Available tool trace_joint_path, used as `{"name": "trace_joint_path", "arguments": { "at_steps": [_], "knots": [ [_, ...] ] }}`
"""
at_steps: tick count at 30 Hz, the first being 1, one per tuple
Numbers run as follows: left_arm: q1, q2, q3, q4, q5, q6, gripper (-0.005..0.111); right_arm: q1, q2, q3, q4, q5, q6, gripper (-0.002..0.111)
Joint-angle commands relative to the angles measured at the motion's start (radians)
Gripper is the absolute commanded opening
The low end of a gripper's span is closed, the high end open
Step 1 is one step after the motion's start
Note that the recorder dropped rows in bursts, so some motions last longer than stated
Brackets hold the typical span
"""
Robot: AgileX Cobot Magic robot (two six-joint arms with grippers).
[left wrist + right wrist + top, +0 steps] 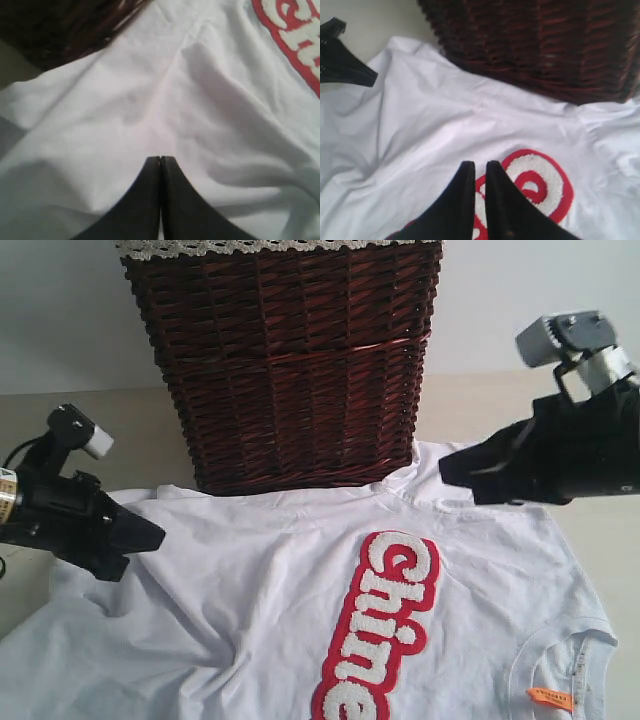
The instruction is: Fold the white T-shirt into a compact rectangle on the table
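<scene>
The white T-shirt [250,590] lies spread and wrinkled on the beige table [140,430], its red-outlined lettering [385,625] facing up and its collar at the lower right. My left gripper [155,537] hovers over the shirt's left part, jaws shut with nothing between them; in the left wrist view the gripper [160,159] is above plain white cloth [150,100]. My right gripper [447,465] hangs above the shirt's upper right edge. Only a narrow slit shows between its fingertips [480,165], which hold nothing and hang over the lettering [540,180].
A dark brown wicker basket [290,370] with lace trim stands at the back, touching the shirt's far edge. An orange tag [550,698] sits inside the collar. Bare table shows left of the basket and at the far right.
</scene>
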Motion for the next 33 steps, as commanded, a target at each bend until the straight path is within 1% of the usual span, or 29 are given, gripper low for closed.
{"name": "trace_joint_path", "arguments": {
  "at_steps": [1,5,8,11,14,22,27,33],
  "knots": [
    [-0.078,0.039,-0.003,-0.003,0.018,0.022,0.000,0.002,0.122,-0.011,-0.007,-0.033,-0.066,0.000],
    [-0.090,0.049,-0.003,-0.003,0.023,0.021,0.000,0.002,0.215,-0.011,-0.007,-0.009,-0.086,0.000],
    [-0.090,0.049,-0.003,-0.003,0.055,0.021,0.000,0.002,0.255,-0.011,-0.007,-0.002,-0.073,0.000],
    [-0.090,0.049,-0.003,-0.003,0.116,0.033,0.000,0.002,0.283,0.001,-0.007,0.111,-0.024,0.000],
    [-0.090,0.049,-0.003,-0.003,0.145,0.052,0.000,0.002,0.313,0.020,-0.007,0.262,-0.009,0.000],
    [-0.090,0.049,-0.003,-0.003,0.161,0.059,0.000,0.002,0.384,0.043,-0.007,0.447,0.002,0.000],
    [-0.090,0.049,-0.003,-0.003,0.171,0.111,0.000,0.002,0.422,0.046,-0.007,0.537,0.002,0.000],
    [-0.090,0.049,-0.003,-0.003,0.198,0.138,0.000,0.002,0.459,0.046,-0.003,0.737,0.002,0.000]
  ]
}}
